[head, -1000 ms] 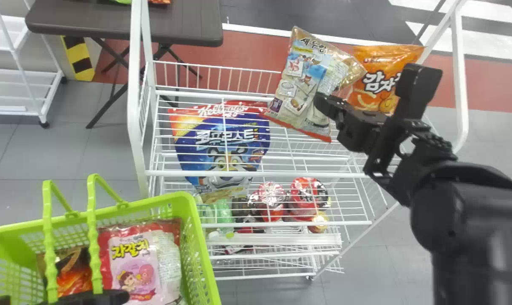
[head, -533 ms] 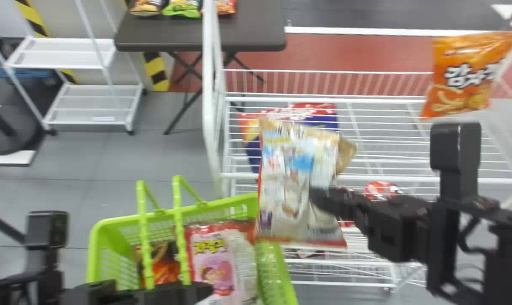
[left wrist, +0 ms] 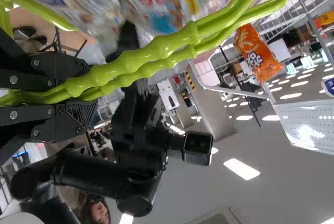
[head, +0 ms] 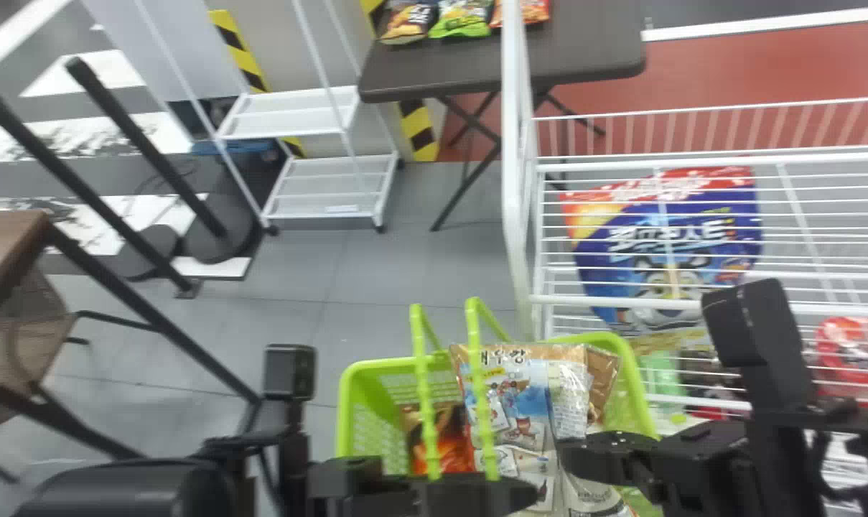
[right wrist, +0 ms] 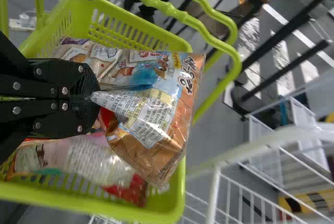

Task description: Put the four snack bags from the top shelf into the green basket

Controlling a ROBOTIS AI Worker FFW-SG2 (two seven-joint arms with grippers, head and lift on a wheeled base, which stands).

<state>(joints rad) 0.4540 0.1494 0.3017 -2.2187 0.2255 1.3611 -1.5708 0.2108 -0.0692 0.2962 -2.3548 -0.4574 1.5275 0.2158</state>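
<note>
Green basket part-hidden by beige bag, pinched in right gripper; left gripper clasps handles.

It looks like a lab or test room fitted out as a small shop. The wire rack of packaged food and the green basket are shop-like, yet black-and-yellow hazard tape edges the pale wall, snack bags lie on a folding table — and ceiling lights shine above grey flooring.

Handles across the open green basket
</note>
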